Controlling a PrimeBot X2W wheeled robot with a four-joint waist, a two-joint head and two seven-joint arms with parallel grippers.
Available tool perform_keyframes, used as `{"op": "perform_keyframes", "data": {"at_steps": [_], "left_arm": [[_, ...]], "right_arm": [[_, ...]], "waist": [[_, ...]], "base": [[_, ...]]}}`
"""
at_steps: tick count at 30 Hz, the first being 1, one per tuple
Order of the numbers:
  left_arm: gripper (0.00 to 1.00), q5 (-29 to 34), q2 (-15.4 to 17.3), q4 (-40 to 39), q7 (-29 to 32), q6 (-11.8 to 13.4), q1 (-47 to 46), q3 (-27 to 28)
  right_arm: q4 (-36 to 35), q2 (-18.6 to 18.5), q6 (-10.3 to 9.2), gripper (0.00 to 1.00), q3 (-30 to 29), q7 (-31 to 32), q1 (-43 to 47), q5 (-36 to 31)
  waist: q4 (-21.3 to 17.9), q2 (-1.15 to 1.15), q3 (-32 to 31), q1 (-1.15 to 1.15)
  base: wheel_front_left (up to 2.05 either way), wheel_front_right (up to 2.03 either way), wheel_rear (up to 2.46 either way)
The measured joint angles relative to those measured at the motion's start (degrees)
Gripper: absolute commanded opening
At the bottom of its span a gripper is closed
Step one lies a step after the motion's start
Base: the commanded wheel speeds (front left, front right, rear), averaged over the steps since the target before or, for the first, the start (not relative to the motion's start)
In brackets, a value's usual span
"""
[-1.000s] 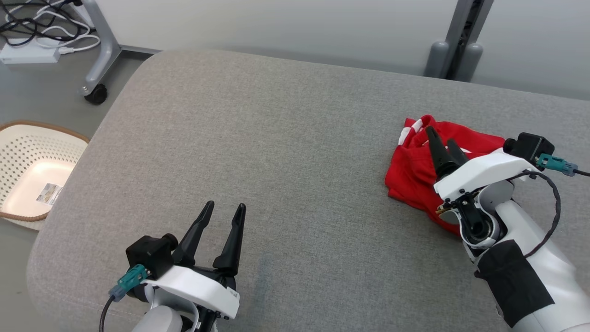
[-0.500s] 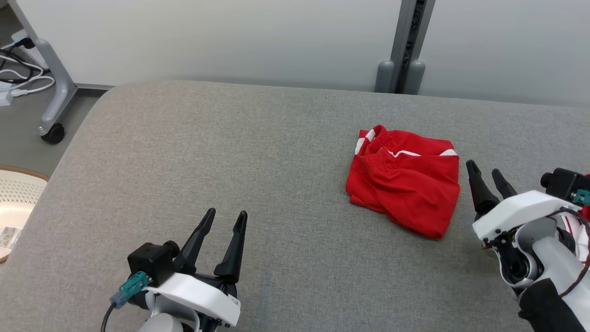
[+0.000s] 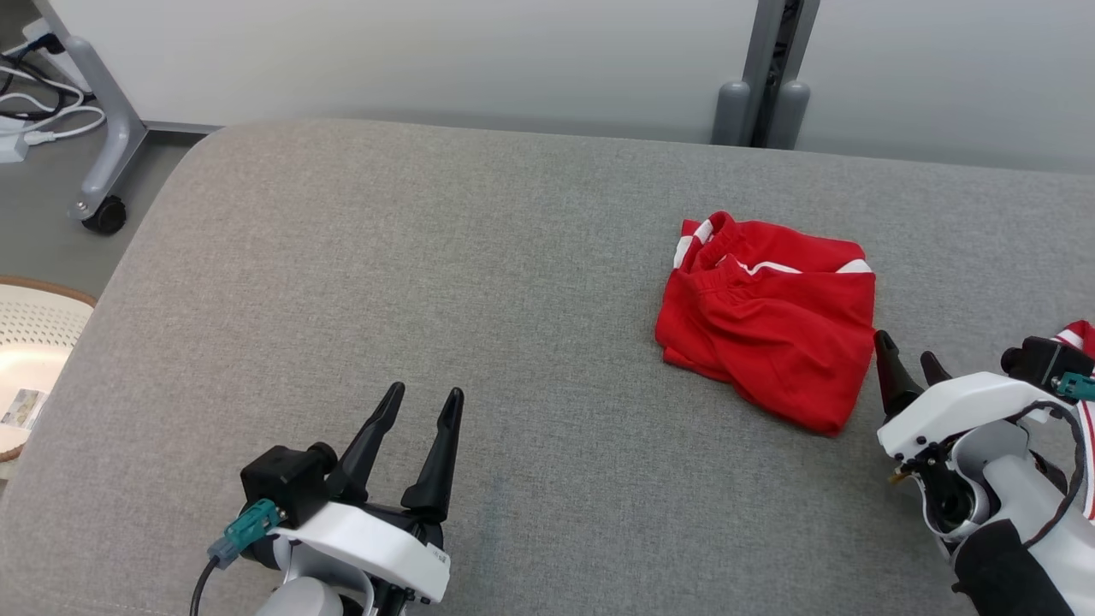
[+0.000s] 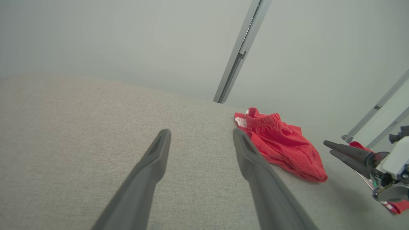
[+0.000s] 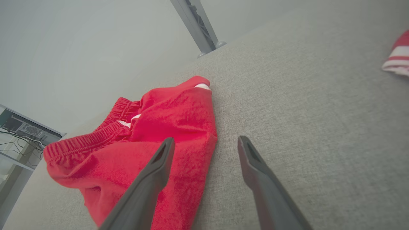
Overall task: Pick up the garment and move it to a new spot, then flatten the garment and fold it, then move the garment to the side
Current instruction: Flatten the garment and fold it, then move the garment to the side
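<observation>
While both arms sit low along the near edge of the grey upholstered surface [image 3: 428, 257], left gripper [image 3: 425, 391] is near-left, fingers pointing far, spread wide, nothing between them. Right gripper [image 3: 904, 346] is near-right with its forearm angled in toward far-left. Its fingers are also spread and empty, tips just beside the near-right edge of the red shorts [image 3: 770, 334].

Shorts lie in a loosely folded bundle right of centre on the surface, well apart from the left gripper. Elastic waistband [image 3: 714, 248], with white stripes beside it, points far-left. Long axis runs far-left to near-right, ending in a rounded corner by the right fingers.

Right wrist view: one finger over red cloth, the other over bare grey fabric; contact can't be told. A second red-and-white striped cloth [image 5: 396, 57] lies further right. Left wrist view gives the right gripper side-on, apparently clear of the surface. Head view has a white perforated basket [image 3: 34, 334] on the floor to the left.
</observation>
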Motion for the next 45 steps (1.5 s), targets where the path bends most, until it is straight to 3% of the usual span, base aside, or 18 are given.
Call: {"op": "perform_keyframes", "data": {"at_steps": [21, 22, 23, 25, 36, 45], "left_arm": [[1.00, 0.0, -0.7, 1.4, -0.4, -1.1, -2.1, 0.2], [1.00, 0.0, -0.7, 1.4, -0.4, -1.1, -2.2, 0.2], [1.00, 0.1, -0.7, 1.4, -0.4, -1.1, -2.2, 0.2], [1.00, 0.1, -0.6, 1.4, -0.4, -1.1, -2.2, 0.3], [1.00, 0.1, -0.7, 2.0, -0.4, -1.0, -1.9, 0.2], [1.00, -0.1, -0.5, 1.8, -0.4, -0.8, 0.3, -0.1]], "right_arm": [[9.9, 2.5, 0.00, 1.00, -2.0, 4.3, -6.8, 5.1], [10.0, 2.6, 0.00, 0.90, -1.9, 4.6, -6.9, 5.2], [10.2, 2.6, 0.00, 0.51, -1.9, 4.6, -7.0, 5.3], [10.1, 2.6, 0.00, 0.03, -1.8, 4.8, -7.4, 5.8], [3.9, 2.8, 0.00, 0.00, 0.8, 2.7, -5.4, 7.1], [-6.2, 0.3, 0.00, 0.00, 4.1, 2.0, 2.4, 8.9]], "waist": [[4.3, 0.00, 3.4, 0.00], [4.4, 0.00, 3.4, 0.00], [4.6, 0.00, 3.5, 0.00], [4.8, 0.00, 3.6, 0.00], [3.4, 0.00, 1.9, 0.00], [-2.1, 0.00, -0.9, 0.00]], "base": [[0.00, 0.00, 0.00], [0.00, 0.00, 0.00], [0.00, 0.00, 0.00], [0.00, 0.00, 0.00], [0.00, 0.00, 0.00], [0.00, 0.00, 0.00]]}}
